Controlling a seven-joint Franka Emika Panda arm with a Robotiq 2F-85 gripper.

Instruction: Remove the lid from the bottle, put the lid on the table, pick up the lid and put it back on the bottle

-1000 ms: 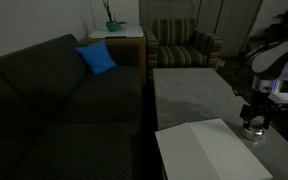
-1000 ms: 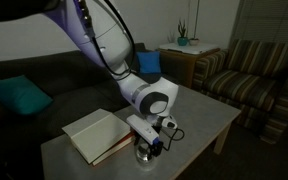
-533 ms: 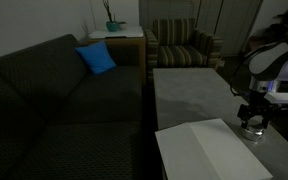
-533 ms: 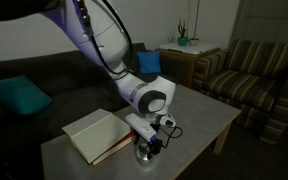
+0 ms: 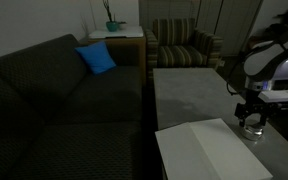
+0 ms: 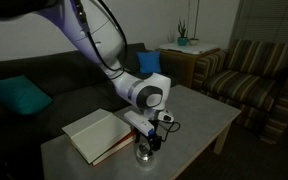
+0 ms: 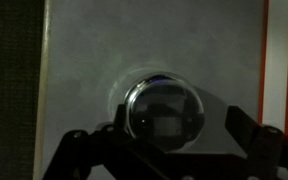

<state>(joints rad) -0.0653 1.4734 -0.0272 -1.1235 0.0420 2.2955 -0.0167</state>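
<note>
My pincer [image 7: 156,128] is spread over the lid [image 7: 164,108], which looks light and slippery, so I would grip its rim.

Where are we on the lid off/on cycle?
Done: cannot tell. The lid appears seated on the bottle, and no lid lies loose on the table; that fits either the very start or the end. In hand: nothing, the gripper hangs open just above the bottle. Left: every step if this is the start, only backing away if it is the end.
</note>
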